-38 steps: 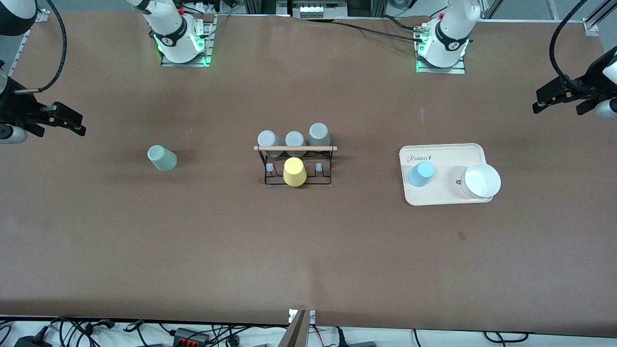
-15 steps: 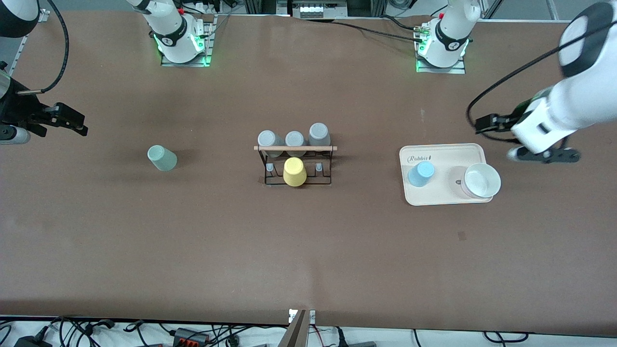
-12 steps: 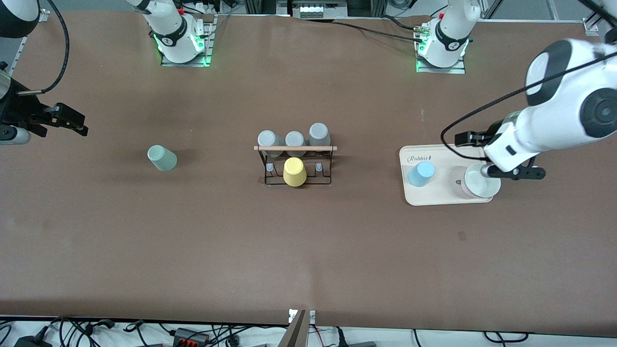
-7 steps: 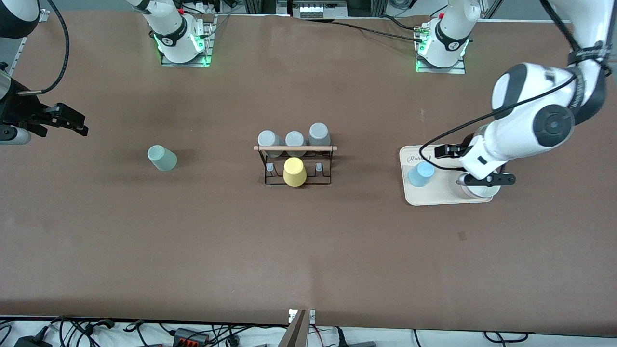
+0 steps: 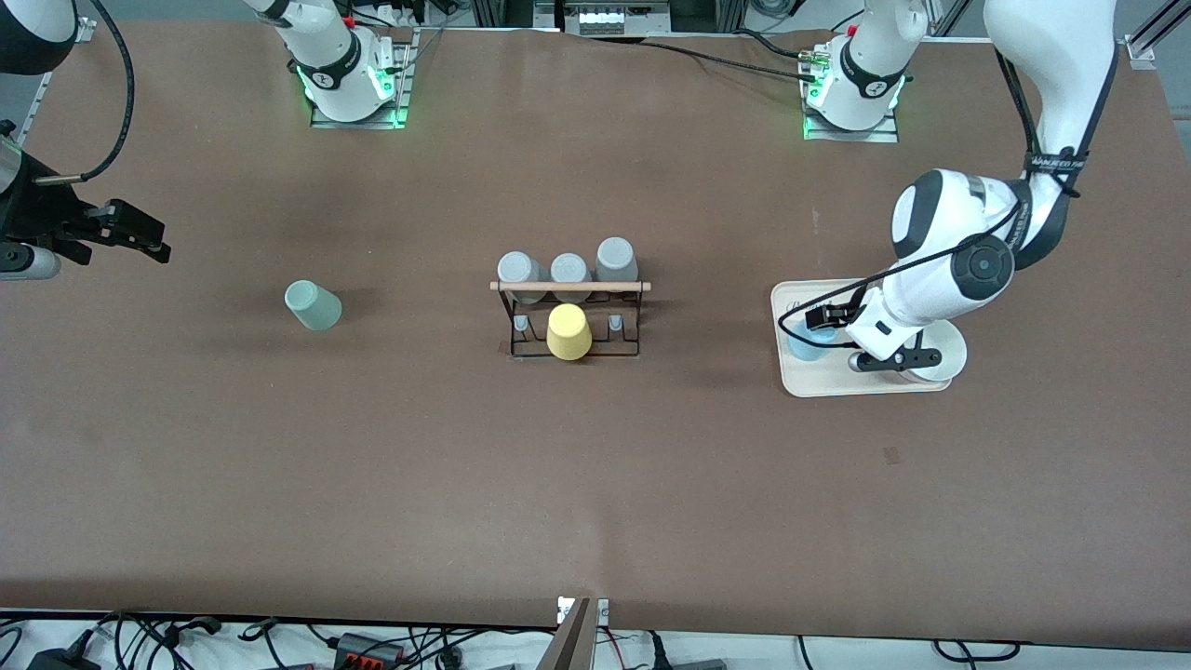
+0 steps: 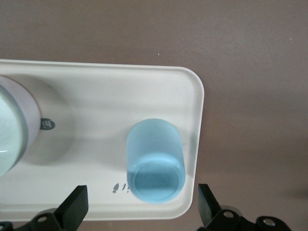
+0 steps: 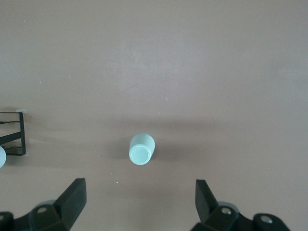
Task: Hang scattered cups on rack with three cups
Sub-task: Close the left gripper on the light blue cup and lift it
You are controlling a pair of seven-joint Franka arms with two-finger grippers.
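The light blue cup (image 5: 802,346) stands mouth down on the beige tray (image 5: 865,383), partly hidden by my left arm. In the left wrist view the blue cup (image 6: 155,161) lies just ahead of my open left gripper (image 6: 139,211), which hangs over the tray (image 5: 884,361) with nothing in it. The pale sage-green cup (image 5: 314,305) stands alone on the table toward the right arm's end. My right gripper (image 5: 130,237) waits open and high over that end of the table (image 7: 139,199), with the green cup (image 7: 142,149) well below. The black wire rack (image 5: 569,346) with its wooden dowel (image 5: 569,287) stands mid-table.
A yellow cup (image 5: 568,332) sits on the rack's nearer row and three grey cups (image 5: 569,269) on its farther row. A white bowl (image 5: 942,358) is on the tray beside the blue cup, also in the left wrist view (image 6: 9,139). A rack corner (image 7: 12,134) shows in the right wrist view.
My left arm has swung in from the table's end and come down over the tray, above the blue cup. The right arm and all cups have stayed put.
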